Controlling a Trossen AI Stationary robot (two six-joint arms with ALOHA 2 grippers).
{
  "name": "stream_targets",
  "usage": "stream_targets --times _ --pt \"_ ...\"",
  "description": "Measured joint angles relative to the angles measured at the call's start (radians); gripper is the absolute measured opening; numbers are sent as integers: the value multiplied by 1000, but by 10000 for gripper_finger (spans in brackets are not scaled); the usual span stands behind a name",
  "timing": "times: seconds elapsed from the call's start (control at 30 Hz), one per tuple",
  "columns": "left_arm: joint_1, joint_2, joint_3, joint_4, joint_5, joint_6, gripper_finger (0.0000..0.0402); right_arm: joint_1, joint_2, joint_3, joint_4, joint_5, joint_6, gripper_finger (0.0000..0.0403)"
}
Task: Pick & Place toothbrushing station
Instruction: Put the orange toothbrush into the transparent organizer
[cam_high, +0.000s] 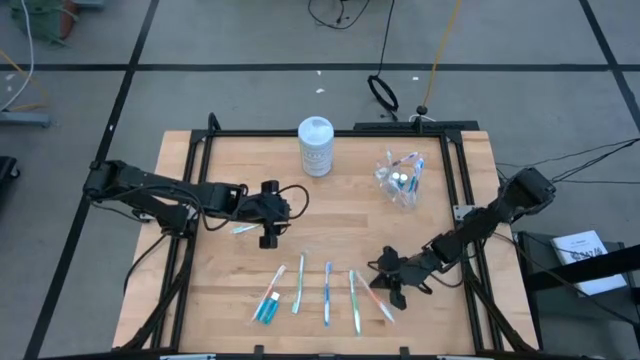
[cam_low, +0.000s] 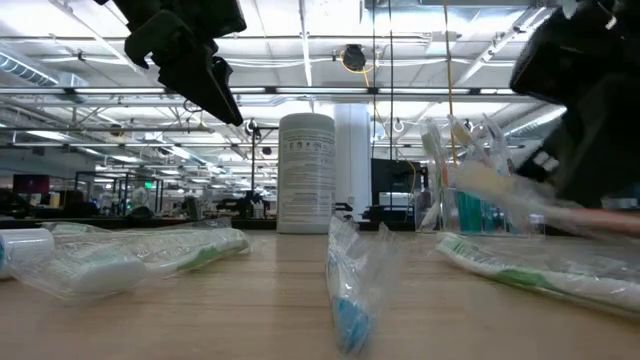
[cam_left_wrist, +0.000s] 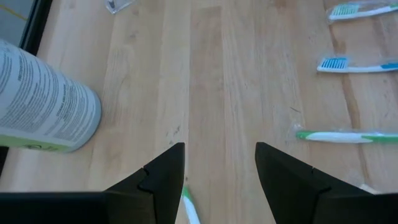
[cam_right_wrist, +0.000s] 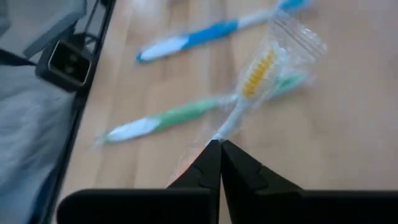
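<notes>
My right gripper (cam_high: 386, 274) is low over the table's near right part, shut on an orange toothbrush (cam_right_wrist: 256, 70) in a clear wrapper. Beside it on the wood lie a green toothbrush (cam_right_wrist: 177, 117) and a blue one (cam_right_wrist: 199, 36), part of a row along the near edge that ends with a teal toothpaste tube (cam_high: 267, 309). A clear cup (cam_high: 400, 180) holding brushes and tubes stands at the far right. My left gripper (cam_left_wrist: 219, 149) hovers open at the left centre, above a green-white toothbrush (cam_high: 243, 229) lying flat. My right gripper pinches the wrapped orange toothbrush by its handle (cam_right_wrist: 225, 129) between its two shut fingers. The fingers come slanting down from the table's right side. The bristle end (cam_right_wrist: 260, 65) reaches out beyond the fingertips; whether it is off the wood cannot be told.
A tall white canister (cam_high: 316, 146) stands at the far middle. A black frame (cam_high: 190, 190) runs round the tabletop, and bare wood lies between the canister and the row of brushes.
</notes>
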Motion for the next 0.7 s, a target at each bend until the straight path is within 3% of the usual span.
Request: stream_targets --times 0.23,0.3,0.5,0.7 --pt "0 0 0 8 -7 8 202 -59 -249 0 -222 139 -289 1" --pt "0 0 0 7 -7 7 202 -75 -343 1 -312 238 -354 1" --pt "0 0 0 7 -7 7 202 -96 -580 1 -498 685 -485 0" --pt "0 0 0 7 -7 33 202 -96 -772 1 -585 805 -590 0"
